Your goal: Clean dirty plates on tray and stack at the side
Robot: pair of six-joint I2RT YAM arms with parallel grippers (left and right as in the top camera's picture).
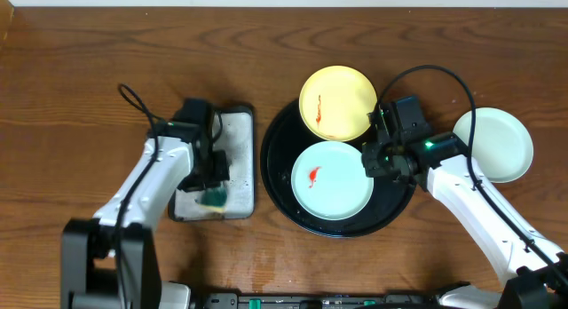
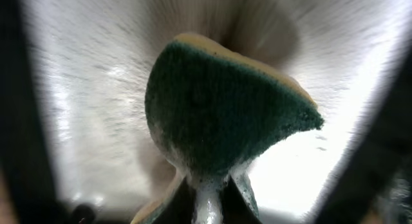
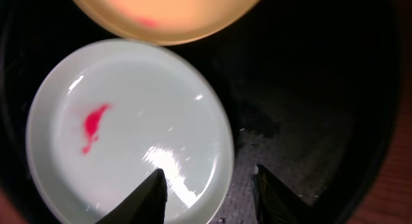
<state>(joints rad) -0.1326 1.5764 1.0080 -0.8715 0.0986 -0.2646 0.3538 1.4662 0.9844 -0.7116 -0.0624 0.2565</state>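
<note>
On the black tray point(image 1: 275, 154) lie a pale yellow plate point(image 1: 337, 102) with a thin red smear and a mint plate point(image 1: 331, 179) with a red smear point(image 3: 93, 124) at its centre. A second mint plate point(image 1: 493, 145) rests on the table to the right. My right gripper point(image 3: 209, 182) is open and straddles the mint plate's point(image 3: 129, 140) right rim. One finger is over the plate, the other over the tray point(image 3: 309, 121). My left gripper point(image 2: 207, 185) is shut on a green-and-yellow sponge point(image 2: 225, 114) over the small rectangular tray point(image 1: 238, 140).
The small rectangular tray stands left of the black tray with a narrow gap of wood between them. The yellow plate point(image 3: 167, 15) overlaps the black tray's far rim. Both arms' cables loop above the table. Bare wooden tabletop lies in front and at the far left.
</note>
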